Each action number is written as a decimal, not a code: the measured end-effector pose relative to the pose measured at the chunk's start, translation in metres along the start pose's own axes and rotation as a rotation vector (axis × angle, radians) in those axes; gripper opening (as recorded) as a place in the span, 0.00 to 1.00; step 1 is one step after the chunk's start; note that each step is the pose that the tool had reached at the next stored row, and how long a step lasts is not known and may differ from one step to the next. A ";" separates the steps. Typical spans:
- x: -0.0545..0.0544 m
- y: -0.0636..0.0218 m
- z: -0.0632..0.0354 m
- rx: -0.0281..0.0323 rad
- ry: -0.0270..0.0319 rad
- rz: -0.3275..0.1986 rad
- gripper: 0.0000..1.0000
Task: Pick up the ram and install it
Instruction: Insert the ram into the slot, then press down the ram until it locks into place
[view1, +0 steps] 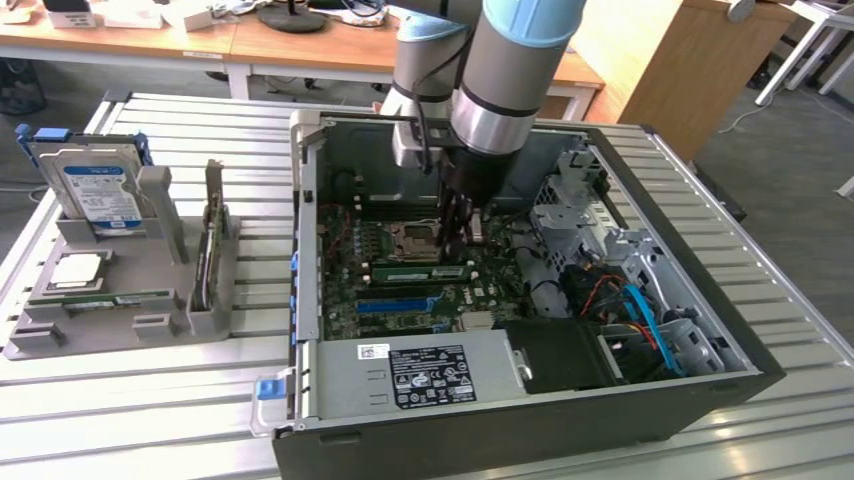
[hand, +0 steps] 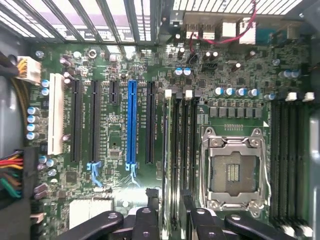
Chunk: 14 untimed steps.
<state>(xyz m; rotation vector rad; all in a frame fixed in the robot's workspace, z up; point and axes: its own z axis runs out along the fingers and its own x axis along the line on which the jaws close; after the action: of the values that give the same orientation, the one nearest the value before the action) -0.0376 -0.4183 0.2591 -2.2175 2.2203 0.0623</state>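
- The fingers (hand: 151, 200) stood wide apart and held nothing, straddling one end of the memory slots (hand: 181, 145) inside the computer case (view1: 534, 430).
- The ram (view1: 424, 271) stood on edge in a slot between the processor socket (view1: 411, 240) and the blue expansion slot (view1: 400, 301). It looked seated, though whether its end latches had closed could not be told.
- Doing this step well meant, by judgement, a stick level along its slot, even pressure at both ends, and fingers kept clear of the nearby cables (view1: 638, 300).
- The case rested on a slatted metal bench (view1: 160, 410), beside a grey holder (view1: 80, 345) carrying a hard drive (view1: 100, 190), a silver processor (view1: 76, 270) and a second green stick (view1: 123, 299).
- Wooden desks (view1: 160, 40) and a grey floor (view1: 787, 160) lay behind.
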 end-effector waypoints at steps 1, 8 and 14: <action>0.000 0.0001 -0.0023 0.0000 0.0000 0.000 0.31; 0.000 0.0003 -0.0120 0.0001 -0.0002 0.000 0.31; 0.000 0.0003 -0.0121 0.0000 -0.0001 0.000 0.31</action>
<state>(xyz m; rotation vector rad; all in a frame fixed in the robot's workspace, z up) -0.0376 -0.4183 0.2712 -2.2174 2.2203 0.0624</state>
